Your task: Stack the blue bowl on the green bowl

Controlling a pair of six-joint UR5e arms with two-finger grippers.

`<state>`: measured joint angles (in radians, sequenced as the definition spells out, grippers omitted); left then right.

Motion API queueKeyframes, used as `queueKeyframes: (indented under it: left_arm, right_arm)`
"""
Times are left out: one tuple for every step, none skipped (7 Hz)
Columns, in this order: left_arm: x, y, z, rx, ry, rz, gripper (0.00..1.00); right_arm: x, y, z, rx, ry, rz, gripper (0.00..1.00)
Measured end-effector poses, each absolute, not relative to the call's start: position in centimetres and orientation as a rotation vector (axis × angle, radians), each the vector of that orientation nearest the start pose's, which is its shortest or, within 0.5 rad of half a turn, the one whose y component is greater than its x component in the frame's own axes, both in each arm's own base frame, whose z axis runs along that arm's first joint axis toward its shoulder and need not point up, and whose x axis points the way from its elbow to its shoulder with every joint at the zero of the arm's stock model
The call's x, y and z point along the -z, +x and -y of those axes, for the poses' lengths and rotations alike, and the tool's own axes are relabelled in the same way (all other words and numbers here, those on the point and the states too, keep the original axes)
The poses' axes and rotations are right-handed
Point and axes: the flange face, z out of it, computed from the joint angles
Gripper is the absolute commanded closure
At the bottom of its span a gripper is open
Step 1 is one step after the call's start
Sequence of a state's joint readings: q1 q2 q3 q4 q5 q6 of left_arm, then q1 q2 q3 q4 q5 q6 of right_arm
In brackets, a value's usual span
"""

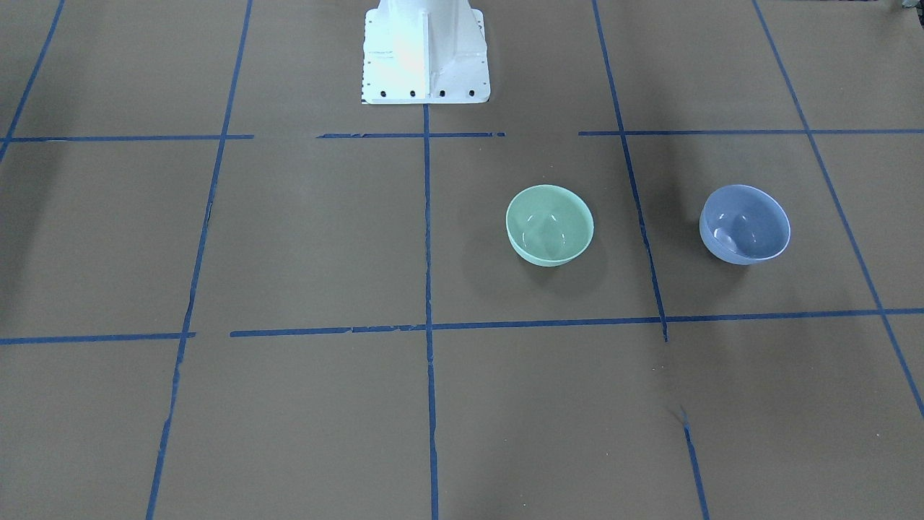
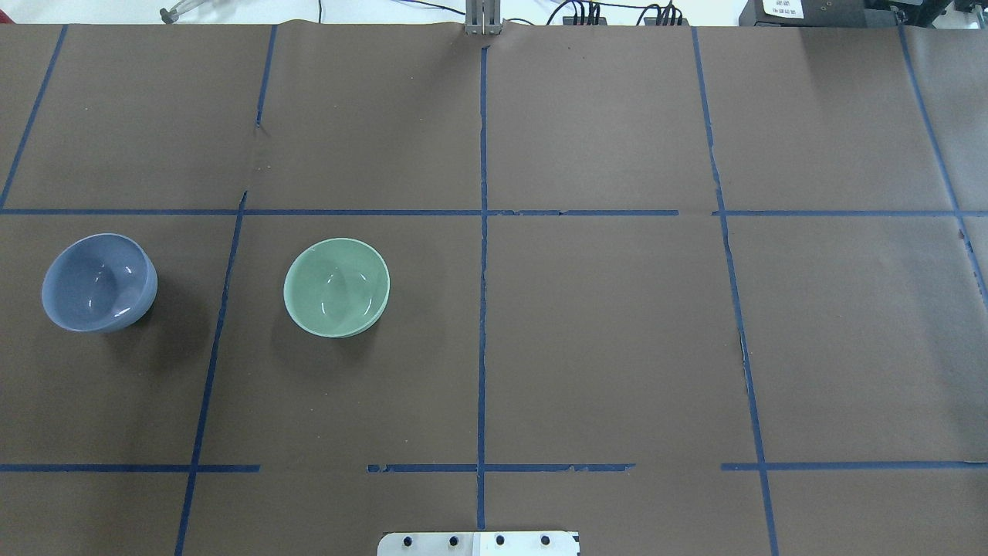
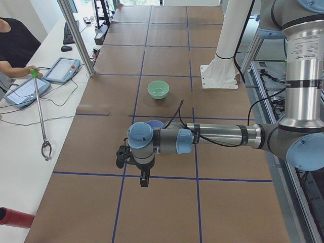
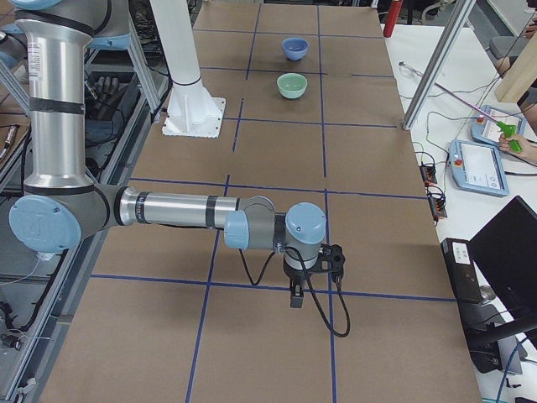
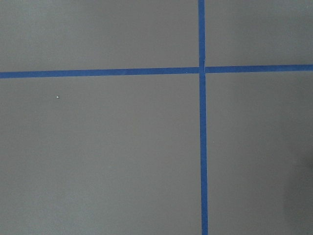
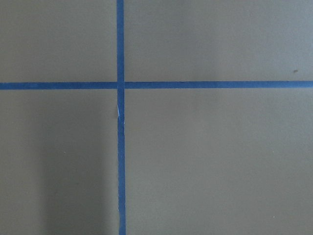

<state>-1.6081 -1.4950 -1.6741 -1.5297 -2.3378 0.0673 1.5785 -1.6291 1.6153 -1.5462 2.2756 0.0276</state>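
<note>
Sideways only, two grippers in sight: left gripper (image 3: 121, 157) out over the brown paper (image 2: 617, 347) toward its left end, right gripper (image 4: 333, 256) toward its right end, each carried on a level forearm. Cannot tell from such far views how wide either is parted, but nothing is gripped. Beneath both wrist cameras, only paper and one crossing of blue tape (image 5: 202, 69). Two bowls, upright, well apart, not stacked: blue bowl (image 2: 99, 283) close to the left edge, about midway between the robot's edge and the operators' edge; green bowl (image 2: 336, 287) one grid square inward, between the blue one and the centre tape line. Mostly hidden in the left-end view, that blue bowl, behind the wrist joints of the left arm (image 3: 217, 135). One white pedestal base (image 1: 426, 54) at the middle of the robot-side edge. Round, deep, glossy plastic with bright highlights inside; matte, faintly creased paper; tape torn and gapped in places.
</note>
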Motion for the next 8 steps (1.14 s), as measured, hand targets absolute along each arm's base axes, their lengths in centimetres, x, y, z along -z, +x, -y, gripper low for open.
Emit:
queueKeyframes:
  left_arm:
    - [-64.7, -8.1, 45.7, -0.03, 0.04, -0.766, 0.0]
    - [-64.6, -8.1, 45.9, -0.043, 0.068, -0.764, 0.0]
    - [-64.4, -8.0, 46.1, -0.055, 0.101, -0.763, 0.0]
    - [-63.8, -7.7, 46.5, -0.075, 0.141, -0.761, 0.0]
    - [-62.3, -6.3, 47.0, -0.109, 0.18, -0.762, 0.0]
    - [-59.8, -3.3, 47.5, -0.121, 0.19, -0.773, 0.0]
    - [-56.7, 0.3, 47.7, -0.092, 0.179, -0.794, 0.0]
    - [-54.7, 4.0, 47.4, -0.05, 0.16, -0.824, 0.0]
  right_arm:
    - [-66.7, 7.2, 46.7, -0.03, 0.003, 0.705, 0.0]
    - [-66.7, 7.2, 46.7, -0.03, 0.003, 0.705, 0.0]
    - [-66.7, 7.2, 46.7, -0.03, 0.002, 0.705, 0.0]
    - [-66.7, 7.2, 46.7, -0.03, 0.002, 0.705, 0.0]
    - [-66.7, 7.2, 46.7, -0.03, 0.003, 0.705, 0.0]
    - [-66.7, 7.2, 46.7, -0.03, 0.003, 0.704, 0.0]
    - [-66.7, 7.2, 46.7, -0.03, 0.003, 0.705, 0.0]
    - [-66.7, 7.2, 46.7, -0.03, 0.003, 0.705, 0.0]
